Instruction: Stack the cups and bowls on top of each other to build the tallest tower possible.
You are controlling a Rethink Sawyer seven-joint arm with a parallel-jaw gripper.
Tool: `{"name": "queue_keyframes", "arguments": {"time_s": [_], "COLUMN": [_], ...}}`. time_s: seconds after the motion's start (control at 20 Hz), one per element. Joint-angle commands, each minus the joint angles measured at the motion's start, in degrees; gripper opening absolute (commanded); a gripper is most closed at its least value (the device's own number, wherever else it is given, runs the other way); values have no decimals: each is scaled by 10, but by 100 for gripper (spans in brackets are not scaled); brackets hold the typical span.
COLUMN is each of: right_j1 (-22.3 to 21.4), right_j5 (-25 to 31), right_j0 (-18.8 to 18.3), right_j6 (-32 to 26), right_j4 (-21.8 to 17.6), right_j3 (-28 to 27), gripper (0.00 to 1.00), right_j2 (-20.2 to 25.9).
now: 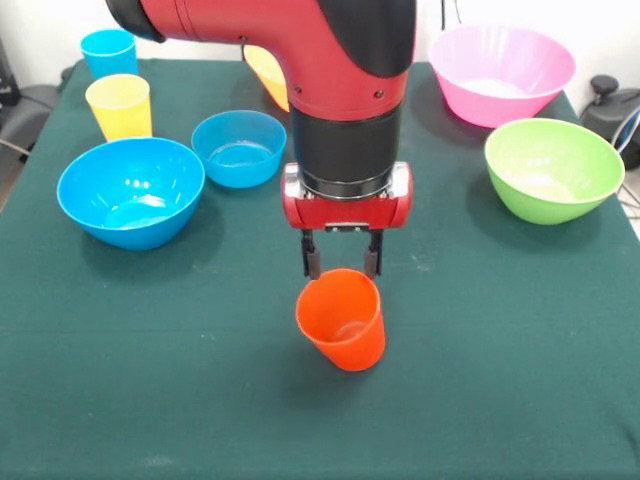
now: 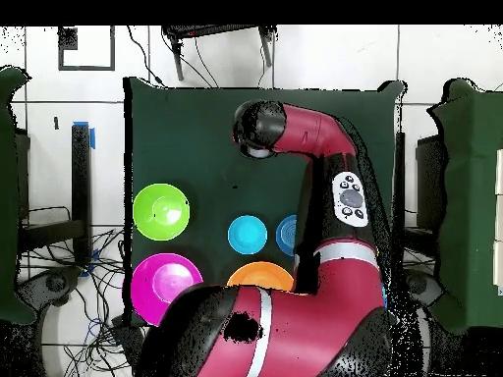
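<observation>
Directly under the gripper [image 1: 341,266], orange-red cup [image 1: 341,320] sits tilted on the counter [image 1: 500,350], jaws spread astride its far rim, likely lined up to pinch the wall.

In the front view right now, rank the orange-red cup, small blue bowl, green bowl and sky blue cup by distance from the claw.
1. Orange-red cup, directly under the claw.
2. Small blue bowl, up-left.
3. Green bowl, right side.
4. Sky blue cup, far top-left corner.
</observation>
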Motion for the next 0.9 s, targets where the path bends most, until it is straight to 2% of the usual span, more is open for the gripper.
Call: {"name": "queue_keyframes", "arguments": {"time_s": [0.05,0.2,0.45,0.7,0.9], "right_j1": [-2,0,7,-12,0], "right_j5": [21,7,19,31,20], "right_j0": [14,18,25,32,26], "right_j6": [-20,-12,-9,9,-1], "right_j4": [-20,-24,-21,-12,-14], "right_j3": [29,36,16,33,27], "gripper": [100,100,100,100,100], "right_j2": [50,47,47,42,46]}}
